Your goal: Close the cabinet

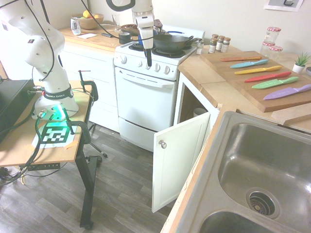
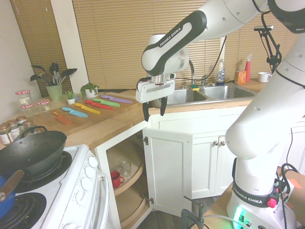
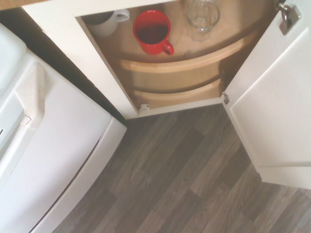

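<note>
Second exterior view gives the best look: the gripper (image 2: 154, 109) hangs in the air pointing straight down, fingers spread and holding nothing. It sits above the top edge of the open door (image 2: 167, 169), not touching it. The cabinet (image 2: 125, 179) is the corner unit between the white stove (image 2: 76, 191) and the sink (image 2: 205, 93), under the wood counter (image 2: 102, 129). Its door is swung wide out into the room.

Inside you can see curved wooden shelves with a red mug (image 2: 115, 178) and a clear glass (image 2: 126, 168) on the upper one. The wrist view looks down into the same opening and also shows a white mug (image 3: 104, 22) next to the red one, plus grey wood-look floor (image 3: 175, 179) below.

From the first exterior view the door's small round silver knob (image 1: 163, 144) faces the camera. Up on the counter there's a cutting board (image 1: 257, 77) with a row of coloured knives (image 1: 265, 73), and a dark wok (image 1: 170, 42) on the stove.
</note>
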You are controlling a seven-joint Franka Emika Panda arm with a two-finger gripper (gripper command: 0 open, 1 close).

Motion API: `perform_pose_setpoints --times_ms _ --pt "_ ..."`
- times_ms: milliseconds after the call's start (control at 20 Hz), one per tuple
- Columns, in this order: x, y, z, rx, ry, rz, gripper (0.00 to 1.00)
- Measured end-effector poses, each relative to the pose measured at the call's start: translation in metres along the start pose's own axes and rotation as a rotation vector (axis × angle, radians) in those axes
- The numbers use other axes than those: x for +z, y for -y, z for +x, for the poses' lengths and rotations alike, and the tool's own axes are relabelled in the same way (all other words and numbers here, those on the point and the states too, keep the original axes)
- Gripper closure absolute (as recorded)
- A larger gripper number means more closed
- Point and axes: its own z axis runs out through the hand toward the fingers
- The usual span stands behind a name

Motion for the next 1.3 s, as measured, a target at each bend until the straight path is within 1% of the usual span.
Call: perform_pose_setpoints --times_ms 200,350,550,700,900,1100,1300 --pt "0.003 0.000 0.002 0.002 -0.008 -0.007 0.00" --pt "0.013 -0.009 0.017 0.024 -0.014 -0.019 0.00" --pt "0.021 -0.044 0.061 0.081 -0.013 -0.021 0.00" --pt "0.021 -0.067 0.093 0.101 -0.013 -0.015 0.00" --pt "0.027 -0.078 0.129 0.122 -0.010 -0.011 0.00" --pt "0.030 -0.086 0.169 0.156 -0.001 0.019 0.00" --pt "0.036 -0.117 0.201 0.187 0.018 0.044 0.00"
